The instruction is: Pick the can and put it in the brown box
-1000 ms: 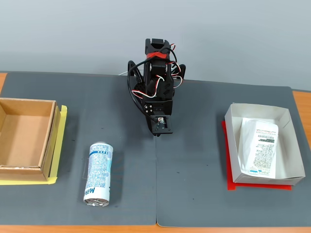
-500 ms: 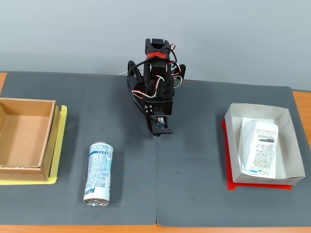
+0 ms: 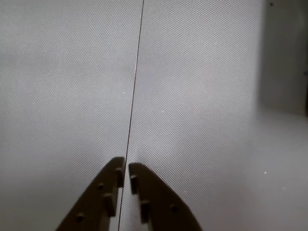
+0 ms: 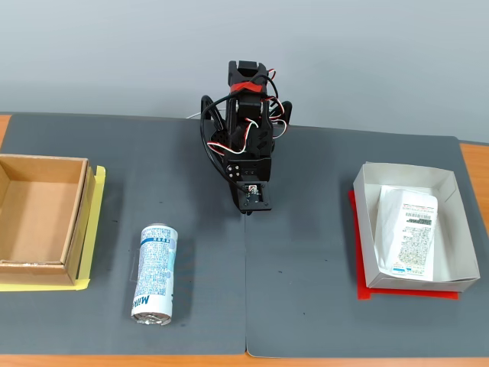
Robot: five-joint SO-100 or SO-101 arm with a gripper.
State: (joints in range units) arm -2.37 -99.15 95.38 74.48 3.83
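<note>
Fixed view, left to right. Brown box [image 4: 38, 218] at left edge, empty. Can [image 4: 155, 274] lower left of centre, lying on side on mat, just right of box, long axis near-vertical in frame, silver end toward bottom edge. Gripper [image 4: 246, 212] at centre, folded, tips nearly touching, empty. We judge can lies down-left of gripper, well apart.

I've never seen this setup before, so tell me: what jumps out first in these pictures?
The black arm with red and white wires stands folded at the middle back of the dark mat, its gripper closed just above the mat seam. The can lies on its side front left, beside the empty brown box. At the right, a white tray holds a printed packet.
</note>
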